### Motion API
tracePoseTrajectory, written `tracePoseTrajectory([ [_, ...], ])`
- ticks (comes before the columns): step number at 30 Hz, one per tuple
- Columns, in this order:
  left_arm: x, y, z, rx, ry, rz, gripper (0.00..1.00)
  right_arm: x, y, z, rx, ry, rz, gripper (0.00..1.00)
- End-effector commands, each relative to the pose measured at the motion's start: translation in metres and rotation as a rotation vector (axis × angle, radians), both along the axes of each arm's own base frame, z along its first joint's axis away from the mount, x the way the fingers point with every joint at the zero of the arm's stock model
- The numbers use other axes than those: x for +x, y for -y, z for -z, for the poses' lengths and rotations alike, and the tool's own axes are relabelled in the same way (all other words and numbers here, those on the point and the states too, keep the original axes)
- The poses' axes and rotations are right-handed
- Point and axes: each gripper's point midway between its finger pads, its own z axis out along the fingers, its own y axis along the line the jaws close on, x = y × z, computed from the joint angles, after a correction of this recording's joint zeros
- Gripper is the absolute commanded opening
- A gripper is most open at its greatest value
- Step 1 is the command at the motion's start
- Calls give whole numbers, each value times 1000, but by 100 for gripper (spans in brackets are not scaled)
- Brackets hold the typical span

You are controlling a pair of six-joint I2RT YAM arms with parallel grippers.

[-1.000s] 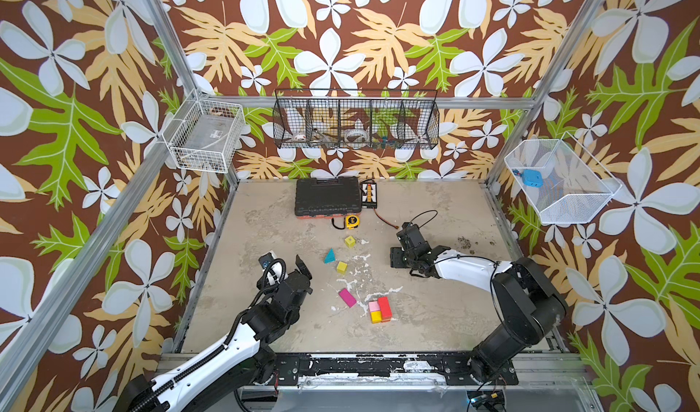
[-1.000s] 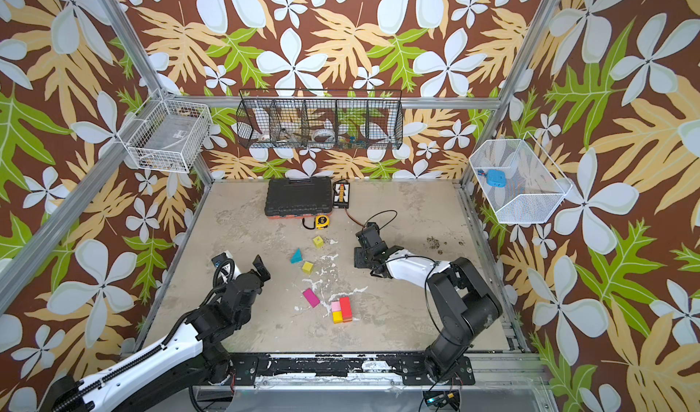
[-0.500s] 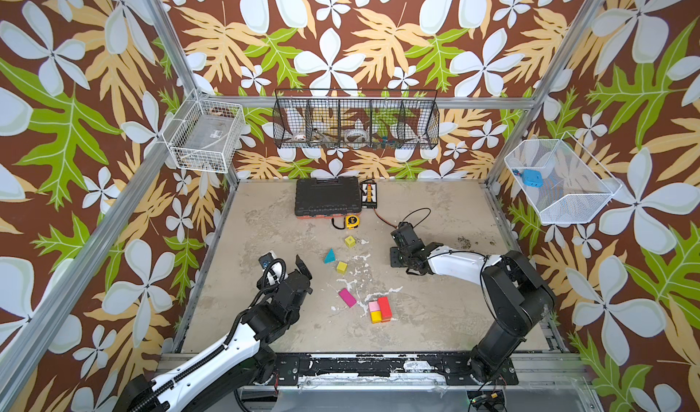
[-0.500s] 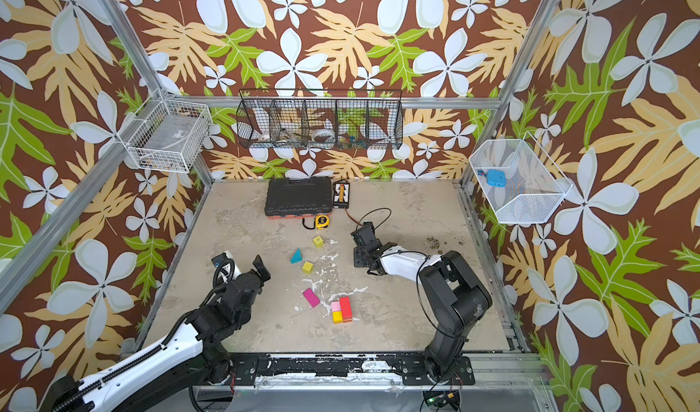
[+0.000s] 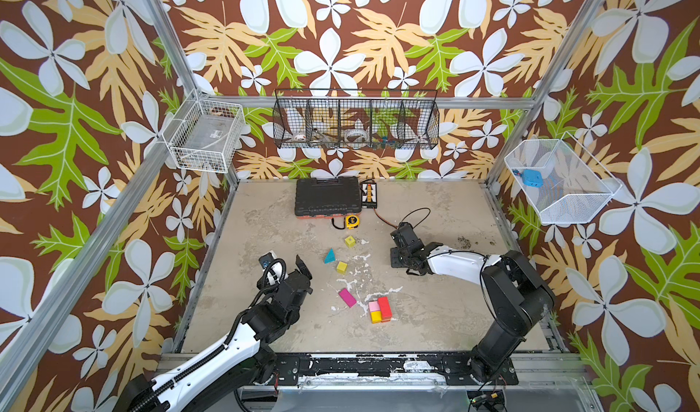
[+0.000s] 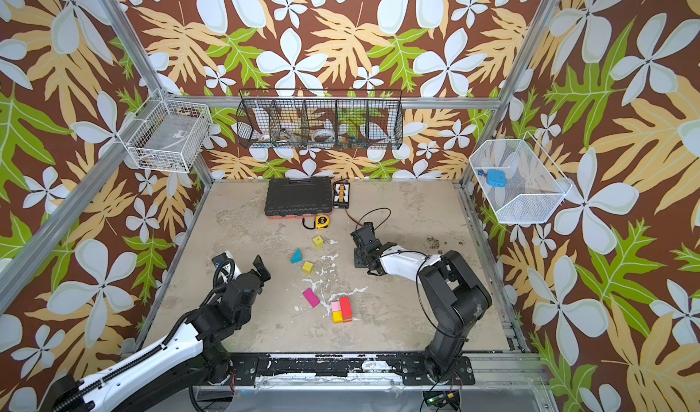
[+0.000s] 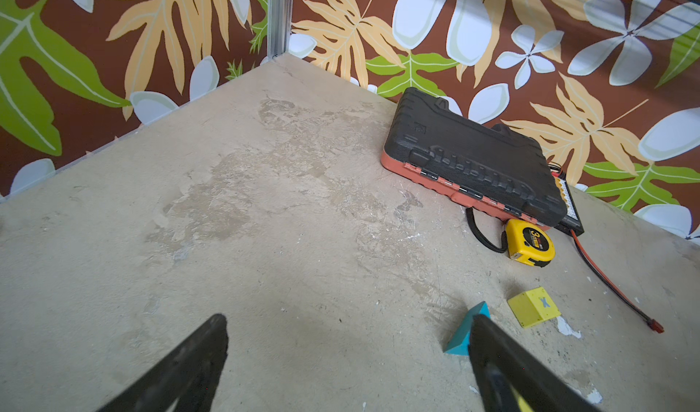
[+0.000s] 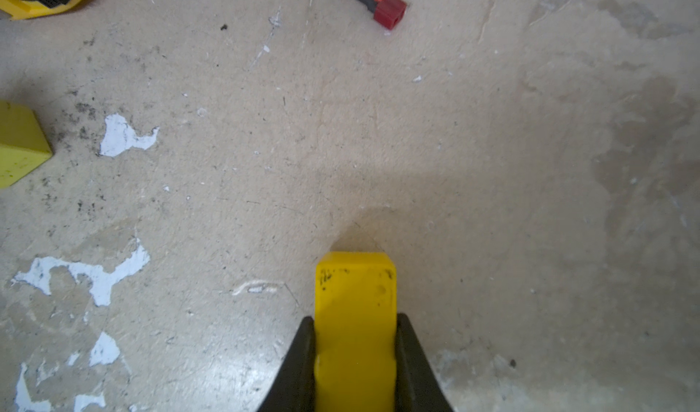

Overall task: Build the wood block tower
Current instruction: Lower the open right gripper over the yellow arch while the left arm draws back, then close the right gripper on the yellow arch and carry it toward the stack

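Observation:
My right gripper [image 8: 356, 317] is shut on a yellow wood block [image 8: 355, 285], which sticks out past the fingertips just above the table. In both top views this gripper [image 5: 398, 261] points down right of centre and hides that block. My left gripper [image 7: 348, 321] hangs open and empty over the table's left part [image 5: 297, 272]. A teal wedge [image 7: 464, 334] lies just past one finger. Loose blocks lie mid-table: teal wedge [image 5: 329, 256], two yellow cubes [image 5: 350, 241] [image 5: 341, 267] and a magenta brick [image 5: 347, 297]. The tower [image 5: 380, 311] is a low cluster of pink, yellow and red blocks.
A black tool case [image 5: 327, 198], a charger board [image 5: 366, 194] and a yellow tape measure [image 5: 352, 221] sit at the back. A red-tipped cable [image 8: 390, 12] lies ahead of the right gripper. Wire baskets [image 5: 356, 124] hang on the walls.
The right gripper's jaws have closed on the yellow block. The left arm has not moved.

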Motion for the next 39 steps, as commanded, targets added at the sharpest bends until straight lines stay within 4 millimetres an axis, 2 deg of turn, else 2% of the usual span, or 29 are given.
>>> tracePoseTrajectory([
  [1, 2, 0, -5, -8, 20, -7, 100, -3, 3, -8, -2, 23, 8, 19],
  [3, 1, 3, -4, -18, 18, 16, 100, -25, 5, -44, 39, 92, 21, 16],
  [7, 1, 4, -4, -18, 14, 23, 100, -38, 6, -62, 61, 124, 22, 16],
  [10, 1, 4, -5, -22, 17, 24, 100, -52, 4, -82, 78, 159, 5, 15],
  [16, 1, 5, -4, -23, 15, 29, 100, -90, 0, -126, 176, 225, -31, 15],
  [20, 1, 5, -4, -24, 15, 32, 100, -111, 3, -144, 264, 243, -47, 15],
  [26, 1, 5, -4, -23, 15, 33, 100, -136, -6, -147, 331, 210, -98, 14],
  [33, 1, 7, -4, -26, 11, 42, 100, -165, -51, -140, 334, 168, -199, 13],
  [36, 3, 21, -5, -40, -3, 127, 100, -176, -70, -138, 313, 165, -217, 12],
  [39, -7, 38, 0, -152, -61, 224, 100, -188, -88, -136, 321, 147, -240, 11],
])
